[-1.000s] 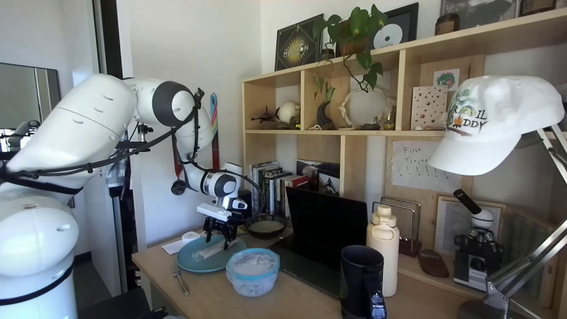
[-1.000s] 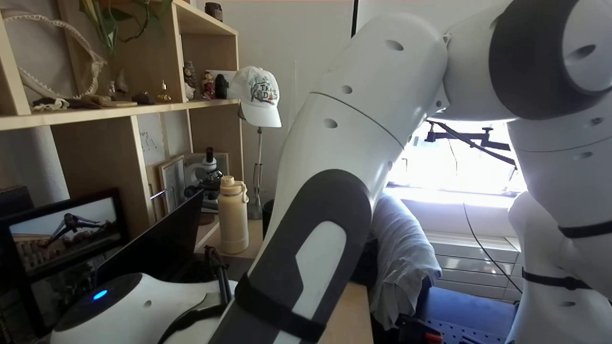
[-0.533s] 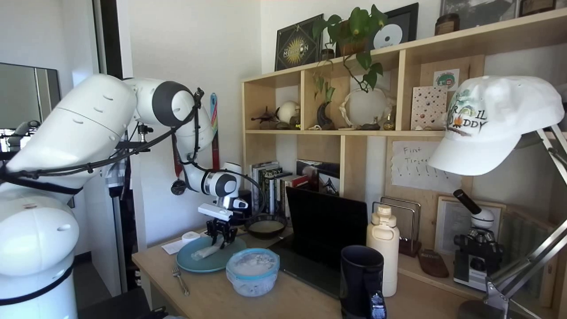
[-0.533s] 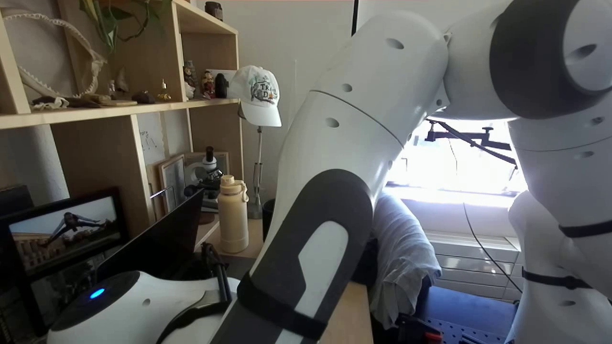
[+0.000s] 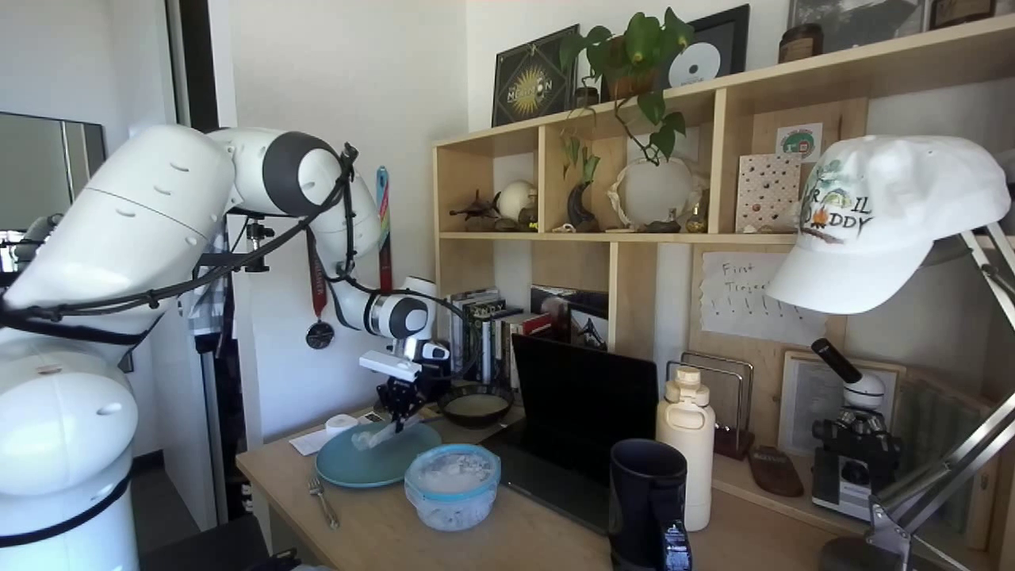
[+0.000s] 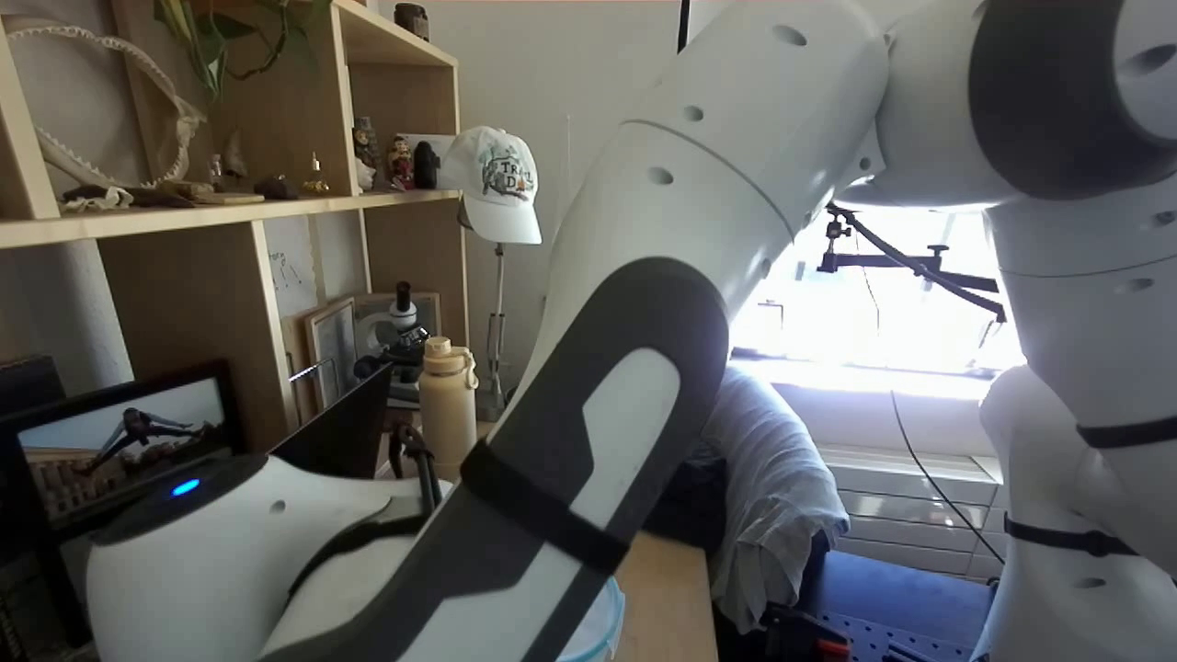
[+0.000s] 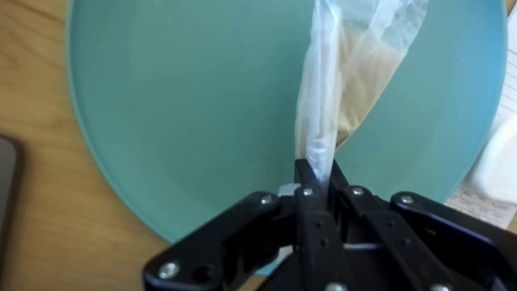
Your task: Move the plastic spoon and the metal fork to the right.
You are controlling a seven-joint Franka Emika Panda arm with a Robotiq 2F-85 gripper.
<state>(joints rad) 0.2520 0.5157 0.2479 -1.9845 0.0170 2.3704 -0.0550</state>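
The plastic spoon (image 7: 319,101) is in a clear and white wrapper; its exact shape is hard to make out through the packaging. My gripper (image 7: 317,167) is shut on one end of that wrapper, and the free end points away from the fingers. In an exterior view the packaged spoon (image 5: 375,435) hangs tilted over the blue-green plate (image 5: 357,468), seemingly raised off it. The metal fork (image 5: 321,501) lies on the desk beside the plate, near the desk's edge. The gripper's fingers and the fork do not show in the exterior view that the arm mostly fills.
A blue-lidded food container (image 5: 453,484) stands close to the plate. Behind are a dark bowl (image 5: 476,404) and an open laptop (image 5: 587,420). A bottle (image 5: 687,452) and black mug (image 5: 646,500) stand farther along. A white round object (image 5: 342,423) lies on paper by the plate.
The jaws have gone from open to shut on the wrapped spoon. The arm has then risen a little, and the wrapper has come up from the plate with it. The fork has not moved.
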